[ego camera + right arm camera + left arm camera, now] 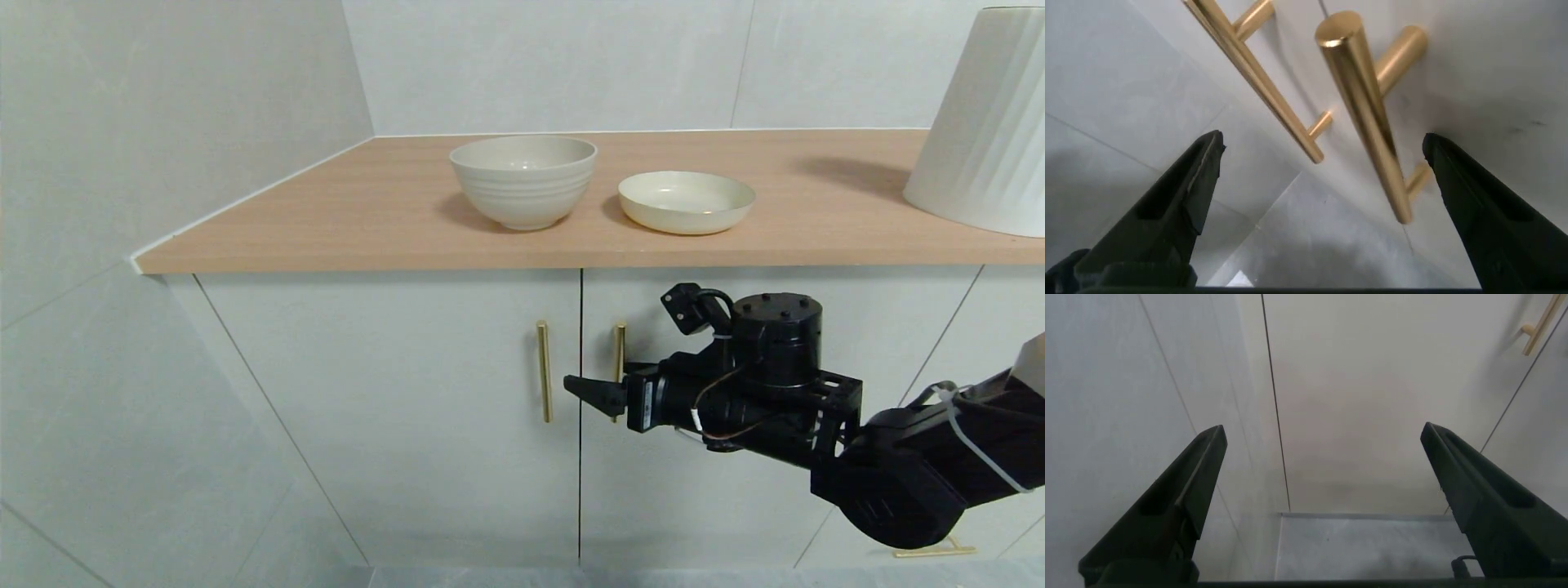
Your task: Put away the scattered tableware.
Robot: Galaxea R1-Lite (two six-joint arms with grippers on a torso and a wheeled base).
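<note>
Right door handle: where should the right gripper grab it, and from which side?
Grip the right door handle on its bare bar between the two posts, coming straight in from the front. The bar stands upright and clear of the door, so the fingers of the open right gripper can pass either side.

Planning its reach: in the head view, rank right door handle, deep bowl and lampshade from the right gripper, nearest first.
1. right door handle, beside the right gripper
2. deep bowl, counter, above-left
3. lampshade, counter's far right
</note>
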